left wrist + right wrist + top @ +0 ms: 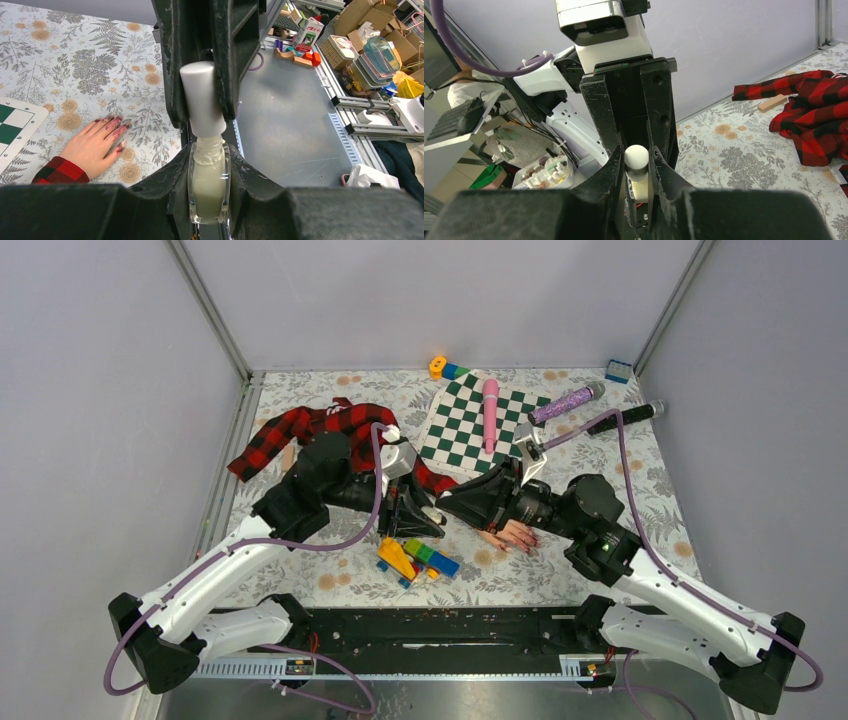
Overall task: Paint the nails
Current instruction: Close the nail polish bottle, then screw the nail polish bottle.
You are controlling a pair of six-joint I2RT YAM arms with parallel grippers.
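A pale pink mannequin hand (516,535) (92,145) in a red-black plaid sleeve (59,171) lies flat on the floral cloth. Its nails (116,123) are smeared dark red. The two grippers meet tip to tip just left of the hand. My left gripper (408,512) (208,167) is shut on the glass body of a small pale polish bottle (208,187) (640,190). My right gripper (452,508) (636,152) is shut on the bottle's white cap (201,97) (636,157), which sits on the bottle neck. The brush is hidden.
Coloured bricks (415,558) lie just below the grippers. A plaid shirt (320,428) is bunched behind the left arm. A green checkered mat (462,430) carries a pink tube (490,412). A purple glitter stick (565,402) and a black handle (628,418) lie at the back right.
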